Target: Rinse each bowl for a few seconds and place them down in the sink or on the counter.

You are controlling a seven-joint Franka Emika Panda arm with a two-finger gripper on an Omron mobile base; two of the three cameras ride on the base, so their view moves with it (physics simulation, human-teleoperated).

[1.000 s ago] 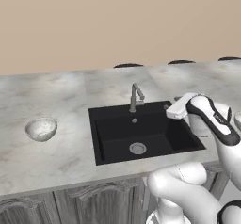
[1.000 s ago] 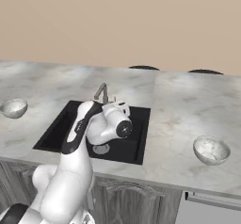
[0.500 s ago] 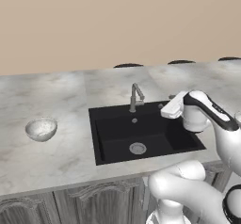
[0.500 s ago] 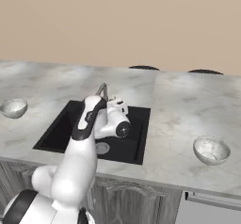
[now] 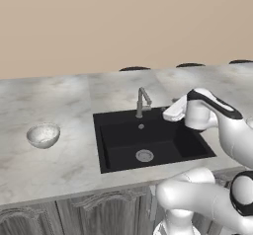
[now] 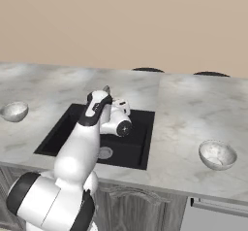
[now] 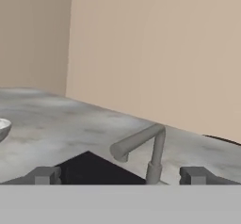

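One speckled bowl sits on the counter left of the black sink; the right base view shows this bowl at far left. A second bowl rests on the counter right of the sink. My gripper hovers over the sink's back right part, just right of the faucet, pointing toward it. In the hand view the gripper is open and empty, with the faucet straight ahead between the fingertips and a bowl's edge at far left.
A beige wall runs behind the counter. Dark round shapes line the counter's far edge. The round metal drain lies in the sink floor. Grey cabinet doors stand below the counter front.
The hand has drifted a little to the left, closer to the faucet. The jaws stay open and both bowls rest where they were.
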